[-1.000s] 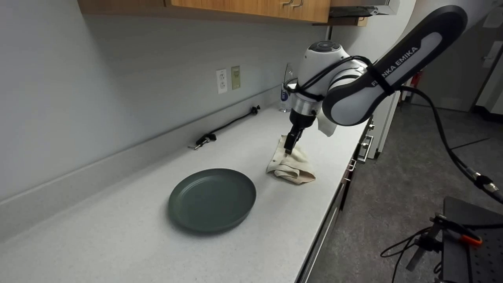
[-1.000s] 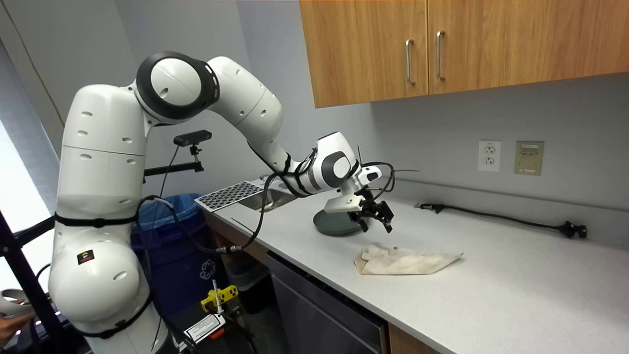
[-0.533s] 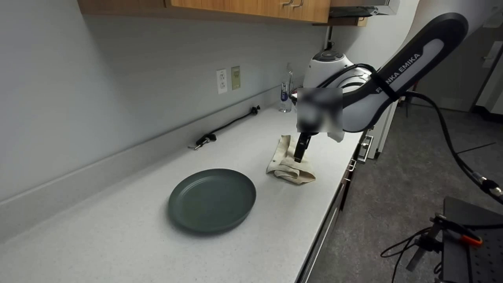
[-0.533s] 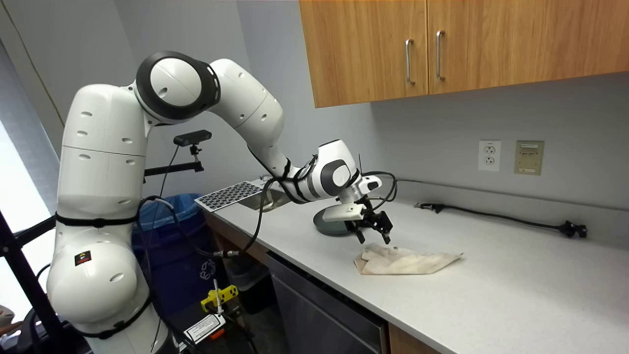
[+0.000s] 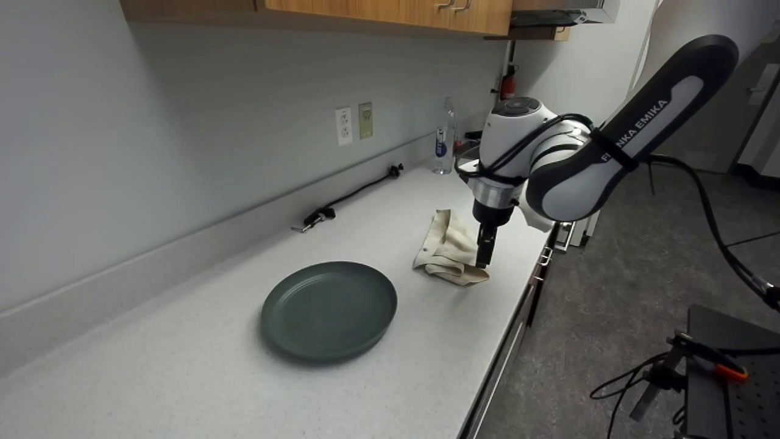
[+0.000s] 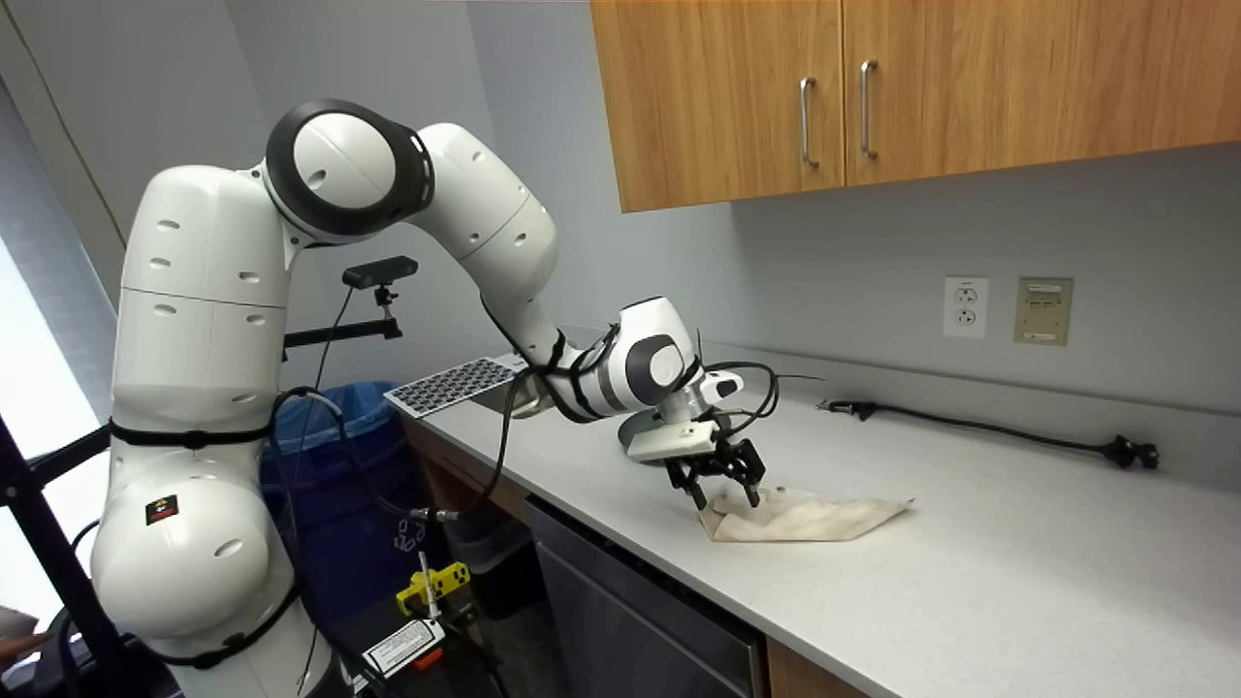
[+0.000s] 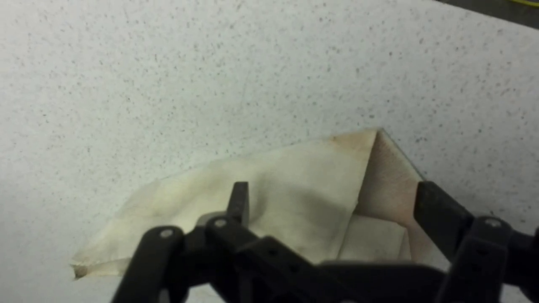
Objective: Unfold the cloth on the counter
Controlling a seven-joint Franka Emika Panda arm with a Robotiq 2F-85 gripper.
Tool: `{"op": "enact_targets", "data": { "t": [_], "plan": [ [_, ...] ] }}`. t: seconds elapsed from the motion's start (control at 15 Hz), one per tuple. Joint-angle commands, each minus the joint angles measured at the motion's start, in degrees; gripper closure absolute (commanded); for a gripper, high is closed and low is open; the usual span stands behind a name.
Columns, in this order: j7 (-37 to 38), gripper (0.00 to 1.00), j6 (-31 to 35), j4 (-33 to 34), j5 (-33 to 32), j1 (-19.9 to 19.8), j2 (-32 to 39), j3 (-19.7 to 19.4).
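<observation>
Jaws parted over the folded cloth [image 7: 294, 176]

The gripper [image 6: 727, 499] hangs with its jaws wide apart and nothing clamped; contact with the cloth cannot be determined. The cloth lies beneath it, wrinkled, closer to the front edge of the counter [image 5: 183, 366] than to the rear edge. An upper flap covers part of a lower layer.

Step in hand (judged): alignment for a grasp; the cloth is not yet unfolded. Next move: lower, close on the upper flap alone, then lift and draw it back.

Surface: white, speckled. A dark plate [image 5: 329, 311] lies apart from the cloth, between front and rear edges; a black clamp rod [image 6: 991, 425] lies beside the rear edge. A grid-patterned board [image 6: 453, 386] lies at one front corner. Above hang wooden cabinets [image 6: 970, 87]; past the front edge is grey floor [image 5: 640, 256].
</observation>
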Motion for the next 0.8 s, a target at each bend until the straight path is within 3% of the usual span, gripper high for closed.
{"op": "enact_targets", "data": {
  "t": [0.0, 0.47, 0.73],
  "plan": [
    [-0.3, 0.00, -0.3, -0.9, -5.0, 1.3, -0.8, -1.0],
    [4.8, 0.00, 3.0, 0.3, -16.9, 2.4, 1.7, -2.0],
    [3.7, 0.00, 4.0, 2.5, -13.5, -0.1, 2.8, -0.2]
  ]
}}
